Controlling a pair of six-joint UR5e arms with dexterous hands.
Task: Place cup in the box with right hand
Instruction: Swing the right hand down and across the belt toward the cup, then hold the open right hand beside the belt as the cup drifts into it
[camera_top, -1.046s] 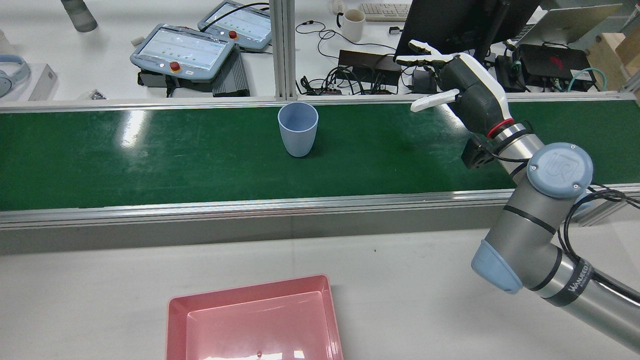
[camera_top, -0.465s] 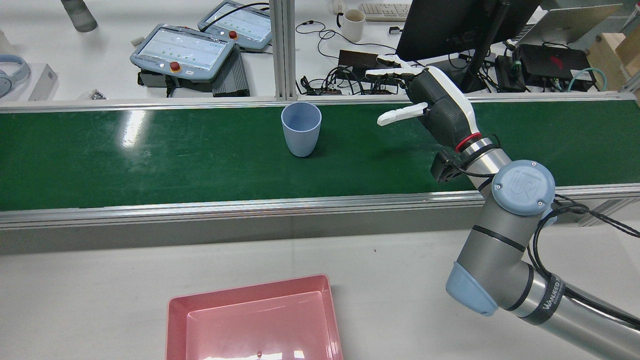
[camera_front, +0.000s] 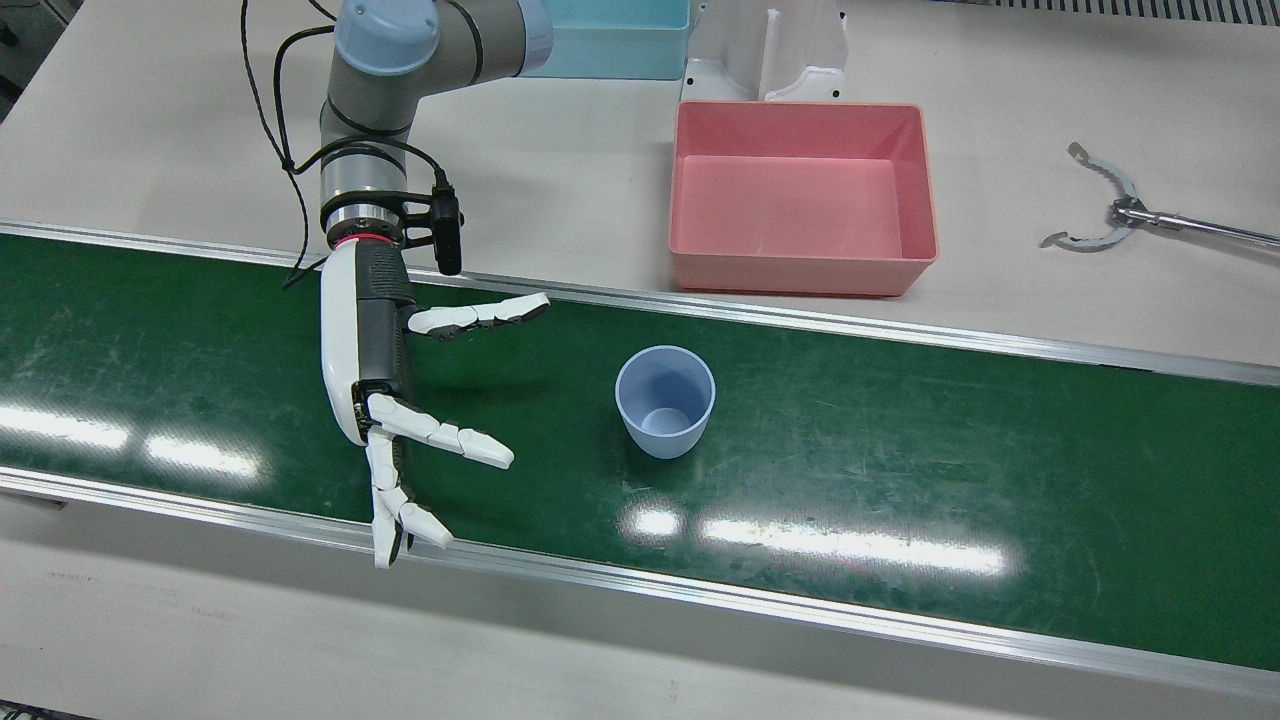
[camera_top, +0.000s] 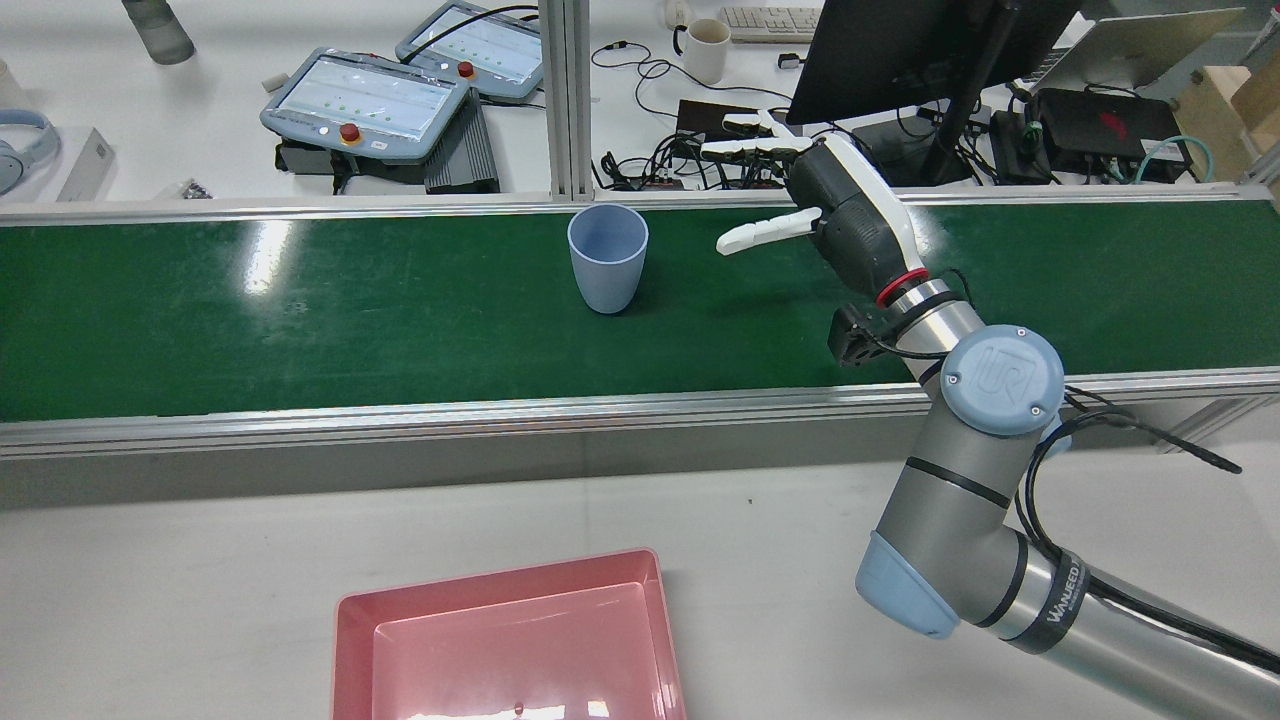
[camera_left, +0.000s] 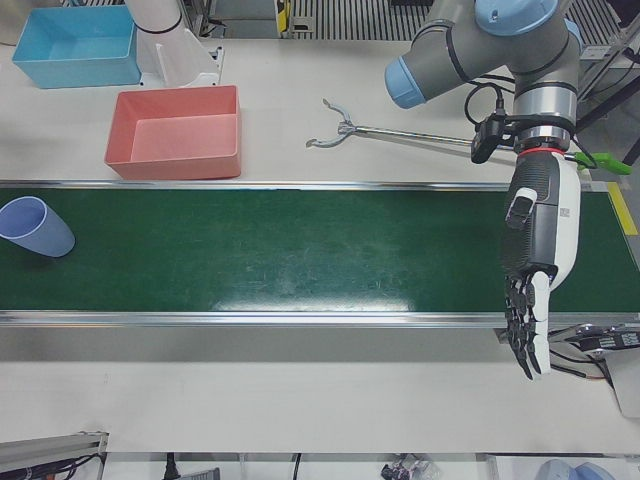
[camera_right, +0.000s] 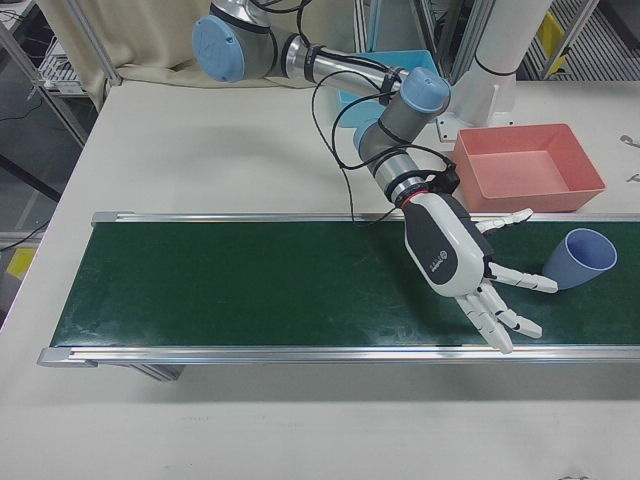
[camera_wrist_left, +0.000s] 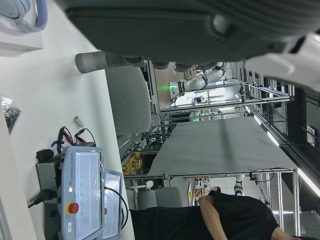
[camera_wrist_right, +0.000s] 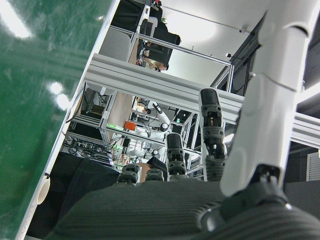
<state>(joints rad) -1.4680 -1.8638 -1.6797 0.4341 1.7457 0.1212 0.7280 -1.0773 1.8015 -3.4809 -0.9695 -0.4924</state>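
A light blue cup (camera_front: 664, 400) stands upright and empty on the green conveyor belt (camera_front: 900, 480); the same cup (camera_top: 607, 257) shows in the rear view. My right hand (camera_front: 400, 400) hovers over the belt beside it, open with fingers spread toward the cup, a clear gap between them. The right-front view shows that right hand (camera_right: 460, 265) with its fingertips close to the cup (camera_right: 580, 258). The pink box (camera_front: 800, 272) sits empty on the white table behind the belt. My left hand (camera_left: 540, 260) hangs open over the belt's far end, holding nothing.
A blue bin (camera_front: 610, 40) and a white pedestal (camera_front: 770, 50) stand behind the pink box. A metal grabber tool (camera_front: 1110, 210) lies on the table beside it. Teach pendants (camera_top: 365, 100), cables and a monitor (camera_top: 900, 50) sit beyond the belt's rail.
My right hand has swept along the belt toward the cup, closing most of the gap. The cup has drifted slightly toward the hand. The fingers stay spread.
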